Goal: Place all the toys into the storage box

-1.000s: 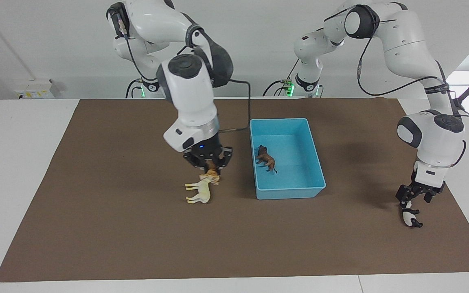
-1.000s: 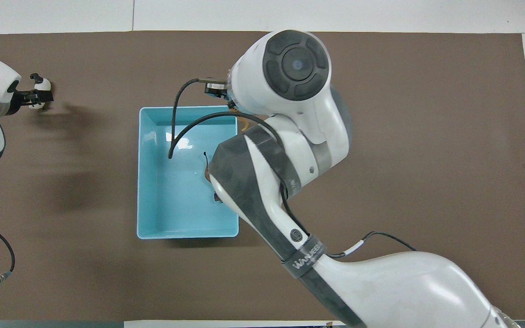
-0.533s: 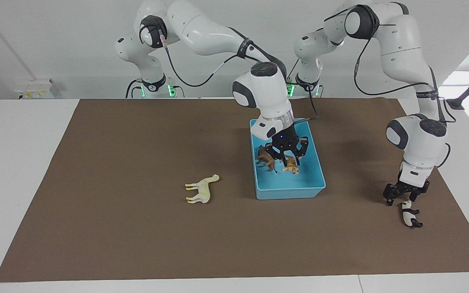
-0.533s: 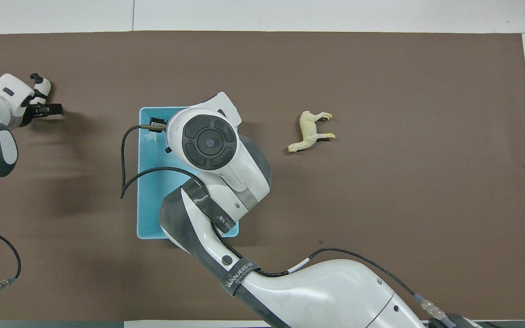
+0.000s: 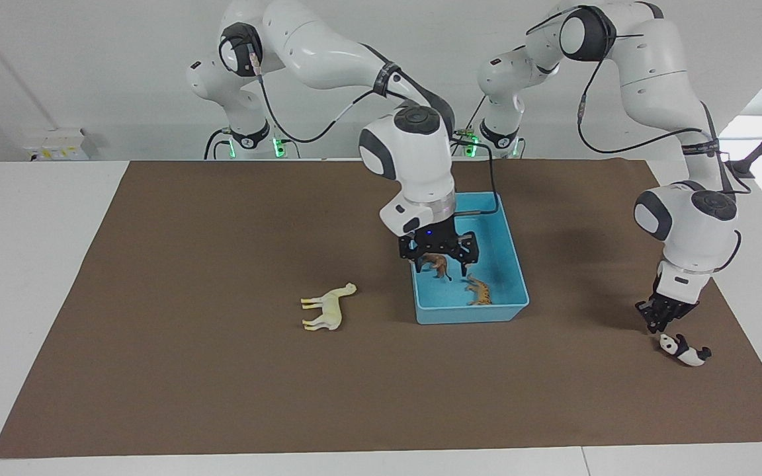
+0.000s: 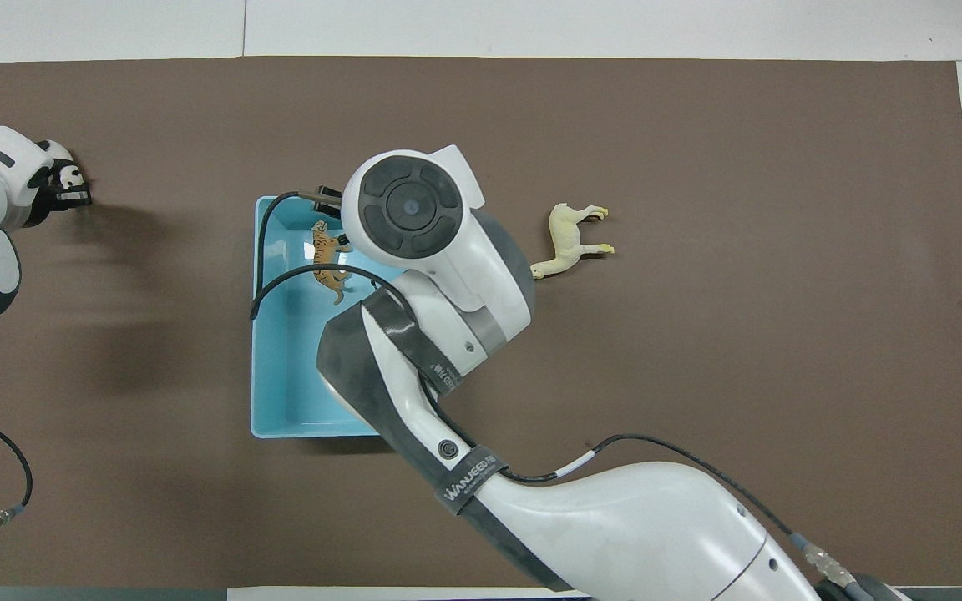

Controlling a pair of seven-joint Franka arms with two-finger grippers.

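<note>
- Facing view: the right gripper hangs over the storage box with its jaws wide and nothing in them; the tiger and the brown horned animal lie inside the box. A careless sweep outward could catch the rim and shove the box.
- Facing view: the left gripper sits just above the panda, which lies tipped over near the counter edge at the left arm's end; its jaws look narrow. A closing pinch there could flick the panda off the mat.
- Overhead view: the cream-white long-necked animal lies beside the box toward the right arm's end, partly under the right arm, which could brush its head.
</note>
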